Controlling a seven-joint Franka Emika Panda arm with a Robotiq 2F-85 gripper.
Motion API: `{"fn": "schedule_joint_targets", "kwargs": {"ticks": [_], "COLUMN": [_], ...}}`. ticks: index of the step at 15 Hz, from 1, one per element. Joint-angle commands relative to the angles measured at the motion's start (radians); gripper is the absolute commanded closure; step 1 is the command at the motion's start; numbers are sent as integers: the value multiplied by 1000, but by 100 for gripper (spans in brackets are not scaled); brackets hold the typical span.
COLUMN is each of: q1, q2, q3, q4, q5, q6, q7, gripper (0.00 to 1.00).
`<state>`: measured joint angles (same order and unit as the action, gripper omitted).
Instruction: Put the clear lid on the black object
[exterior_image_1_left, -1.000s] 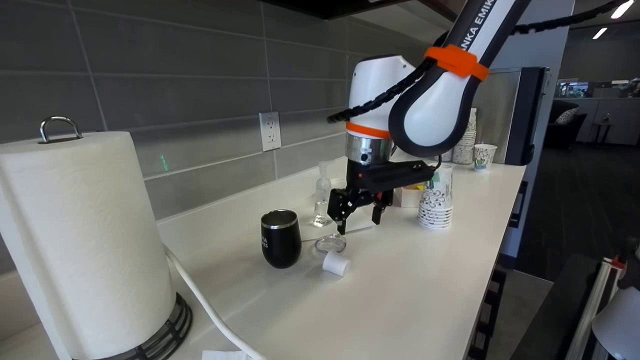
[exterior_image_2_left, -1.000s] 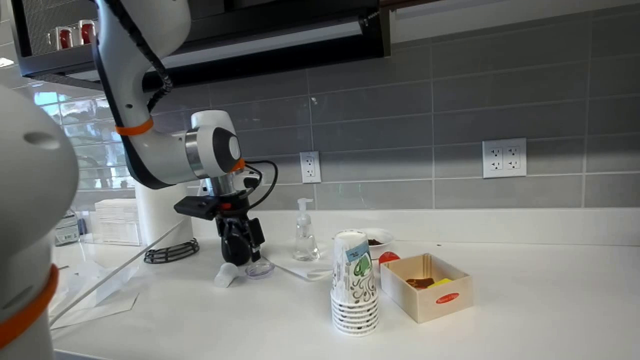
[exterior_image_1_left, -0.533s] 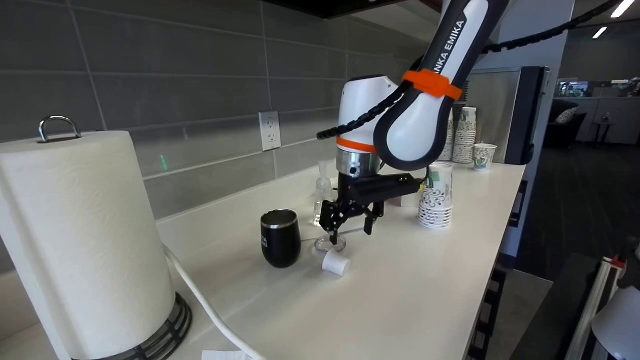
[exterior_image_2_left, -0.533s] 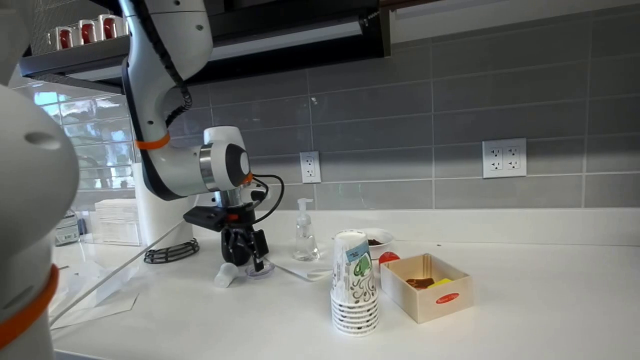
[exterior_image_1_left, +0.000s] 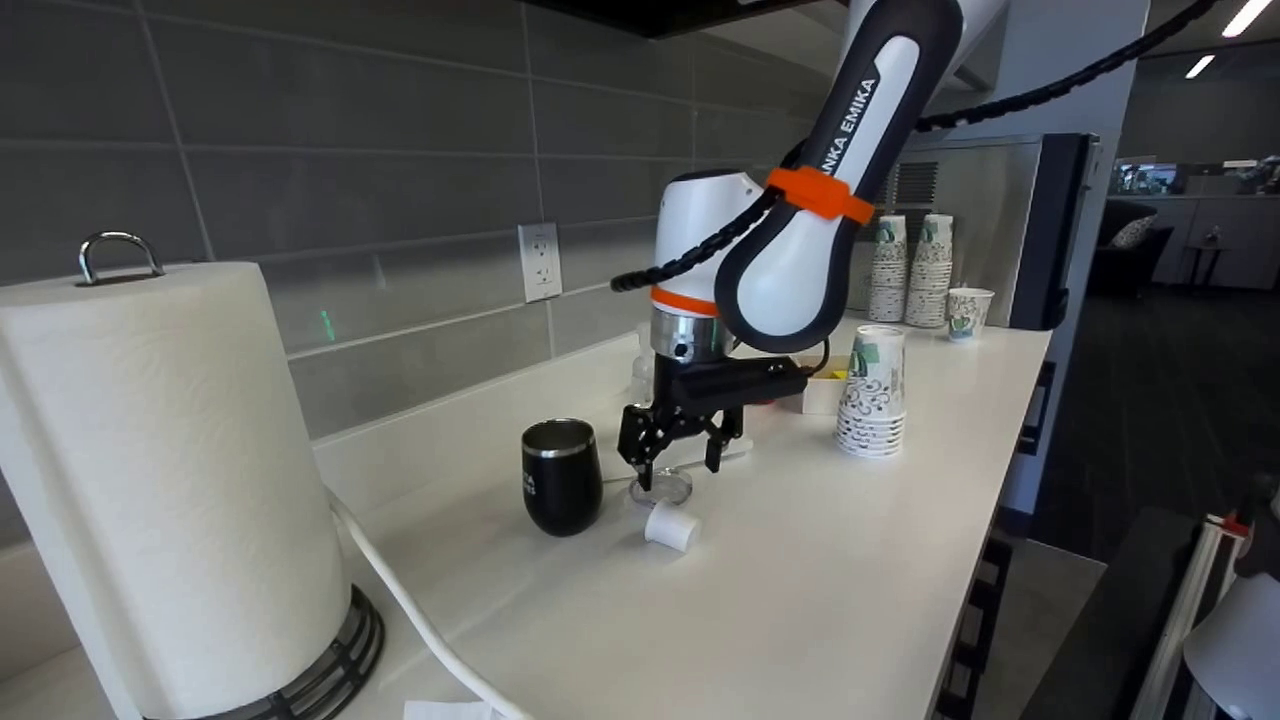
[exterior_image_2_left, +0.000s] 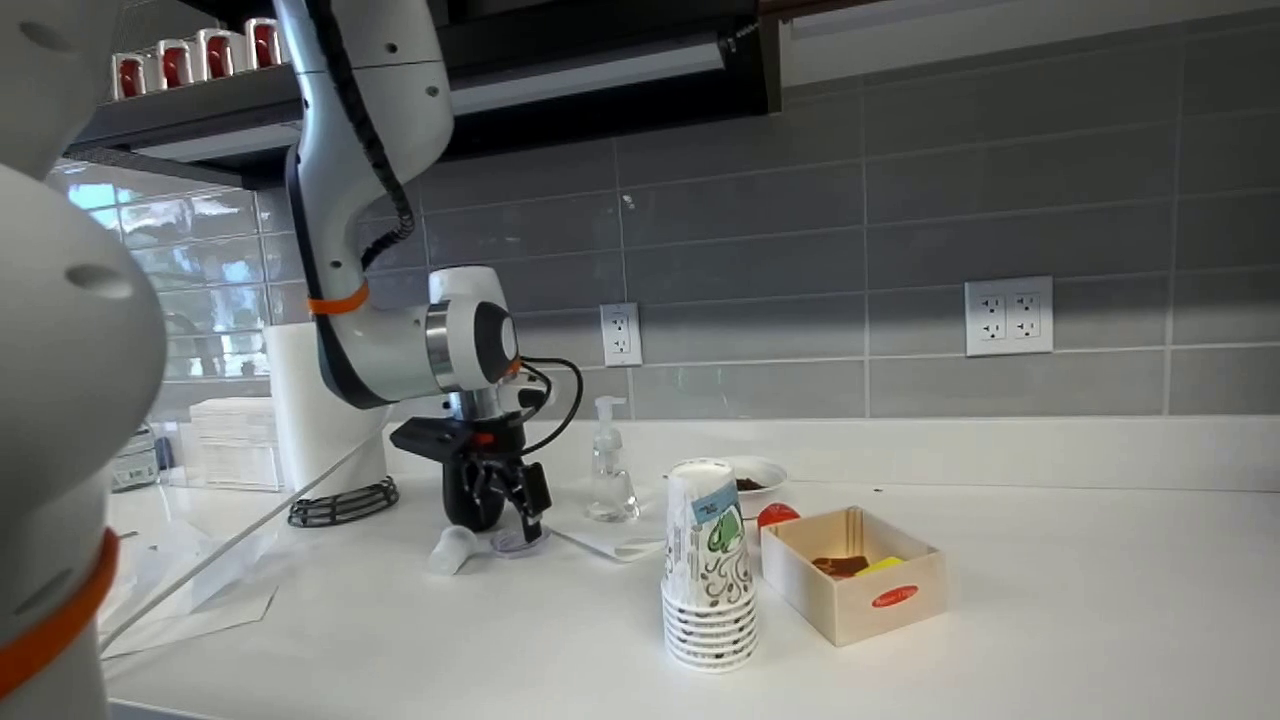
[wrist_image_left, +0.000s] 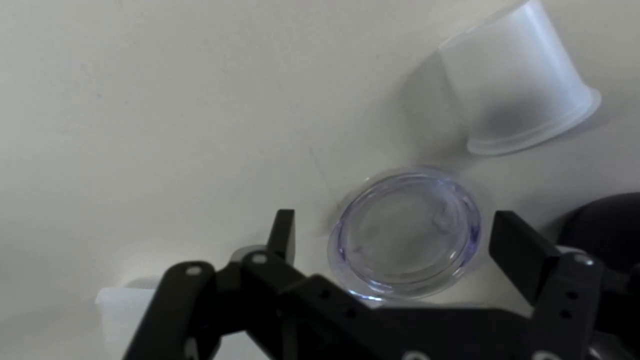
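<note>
Clear plastic lid (wrist_image_left: 405, 235), round, flat on the desk (exterior_image_1_left: 800, 600), sits between the two black fingers (wrist_image_left: 522, 255) in the wrist view: one finger left of it, one right. Strip of desk shows on each side, right-hand strip the slimmer. Fingers spread wide, wider than the lid. In both exterior views one fingertip overlaps part of the lid; touching or just above, cannot tell. Black cup (exterior_image_1_left: 562, 485), upright, shiny metal rim, mouth uncovered, pale lettering on the side. Stands left of the lid in an exterior view, near it, apart, outside the fingers. Wrist view gets only a dark slice of it at the right edge, past the right finger. Lid not on it yet. Small white cylinder (exterior_image_1_left: 672, 527) tipped on its side, just beside the lid, nearer than the lid in an exterior view, outside the fingers too. Robot arm (exterior_image_1_left: 785, 280) hangs over the lid. Others, quick: paper towel roll (exterior_image_1_left: 180, 480) near left in an exterior view; clear pump bottle (exterior_image_2_left: 610, 480) toward the far side; printed paper cups (exterior_image_1_left: 870, 395) stacked upside down, right of the fingers in both exterior views, well apart; wooden box (exterior_image_2_left: 862, 612) right of those cups in an exterior view, brown and yellow bits (exterior_image_2_left: 842, 567) inside
</note>
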<state>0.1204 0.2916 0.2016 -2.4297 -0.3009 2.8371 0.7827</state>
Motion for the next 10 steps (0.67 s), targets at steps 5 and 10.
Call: {"fn": "schedule_joint_targets", "kwargs": {"ticks": [5,10], "q1": [144,219], "q2": [105,131], "q3": [-130,-199], "q4": [103,129], "q5": [43,51], "q6": [13,19], "q7": [-35,-34], "gripper": [0,0]}}
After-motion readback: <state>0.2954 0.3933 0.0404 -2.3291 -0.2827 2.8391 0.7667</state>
